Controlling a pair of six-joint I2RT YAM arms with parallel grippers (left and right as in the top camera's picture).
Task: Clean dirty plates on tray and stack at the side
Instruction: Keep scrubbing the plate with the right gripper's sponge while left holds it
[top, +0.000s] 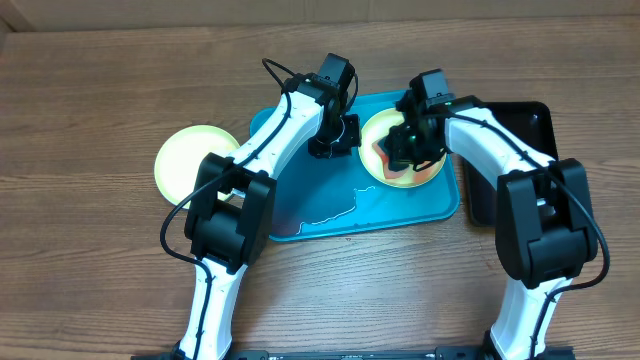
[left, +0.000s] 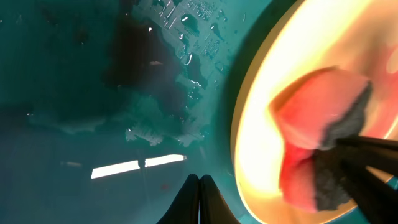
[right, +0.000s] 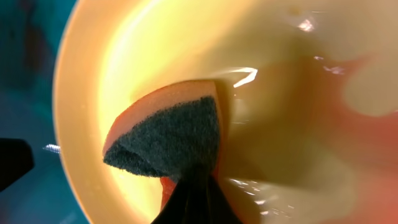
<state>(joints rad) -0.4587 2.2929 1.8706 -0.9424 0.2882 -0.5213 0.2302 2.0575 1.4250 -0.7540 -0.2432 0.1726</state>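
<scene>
The right fingers (right: 189, 199) pinch a folded sponge (right: 168, 140) against the yellow-green plate (right: 298, 93), so small firm circles over its red smears should serve best, with the left fingers (left: 189, 199), pressed together and empty, poised just beside its rim (round, face up, no long axis) in the right half of the tray (top: 330, 215), which lies lengthwise across the tabletop (top: 100, 270).

Overhead looks down at a slant from far; both wrist cameras sit close, facing one plate (left: 258, 130).
</scene>
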